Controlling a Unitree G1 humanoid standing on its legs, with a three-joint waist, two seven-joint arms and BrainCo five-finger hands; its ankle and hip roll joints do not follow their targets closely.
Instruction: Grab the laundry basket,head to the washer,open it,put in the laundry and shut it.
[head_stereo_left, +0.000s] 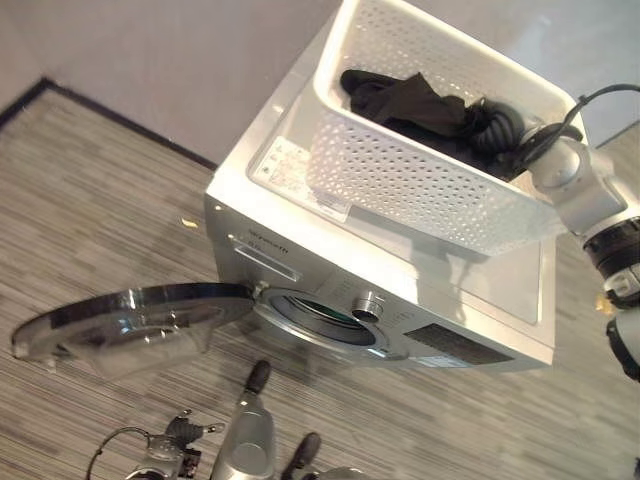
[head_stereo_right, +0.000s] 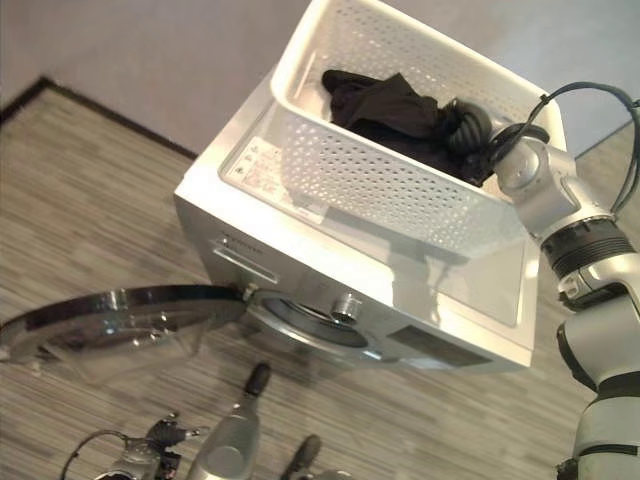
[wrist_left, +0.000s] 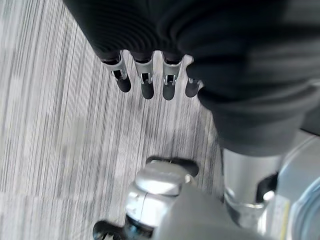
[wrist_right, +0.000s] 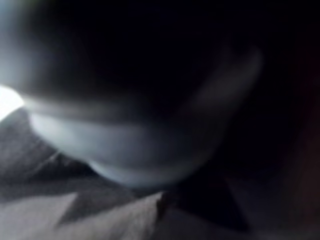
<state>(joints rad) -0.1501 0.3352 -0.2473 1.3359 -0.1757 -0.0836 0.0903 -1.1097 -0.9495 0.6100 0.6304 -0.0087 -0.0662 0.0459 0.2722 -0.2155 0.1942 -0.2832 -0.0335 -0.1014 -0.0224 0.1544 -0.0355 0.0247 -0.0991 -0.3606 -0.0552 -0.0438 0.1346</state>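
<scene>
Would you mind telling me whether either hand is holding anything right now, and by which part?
The left hand hangs open over the floor, holding nothing. The right hand reaches into the laundry basket among the dark laundry; whether it grips any cannot be told.

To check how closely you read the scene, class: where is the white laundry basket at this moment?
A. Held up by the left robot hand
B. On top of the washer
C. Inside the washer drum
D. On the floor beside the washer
B: the white laundry basket, with dark laundry in it, rests on the top of the washer, whose door hangs open below.
</scene>
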